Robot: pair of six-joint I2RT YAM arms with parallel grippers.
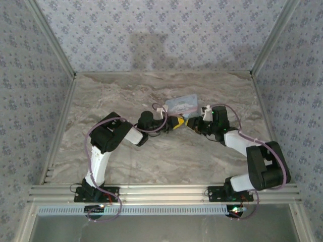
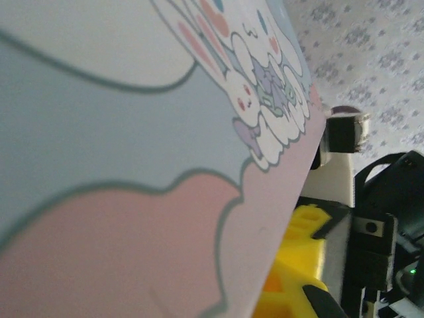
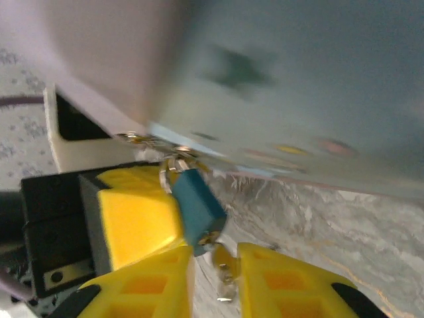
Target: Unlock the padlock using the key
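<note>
Right fingers yellow plastic, parted, I see nothing clamped | key small, blurred, between them at padlock's lower end, shape unclear | padlock teal block hanging tilted at tin edge, shackle half hidden | left fingers clenched, touching padlock, grasp unreadable | marbled worktop beyond.

You are looking at the tin from very close, and it takes up most of the picture. It is pale blue and pink, with white cartoon bunnies near the top. Just past its right edge are a yellow gripper finger, a white piece and a black arm part with a tiny green light. Flowery wallpaper is behind them.
</note>
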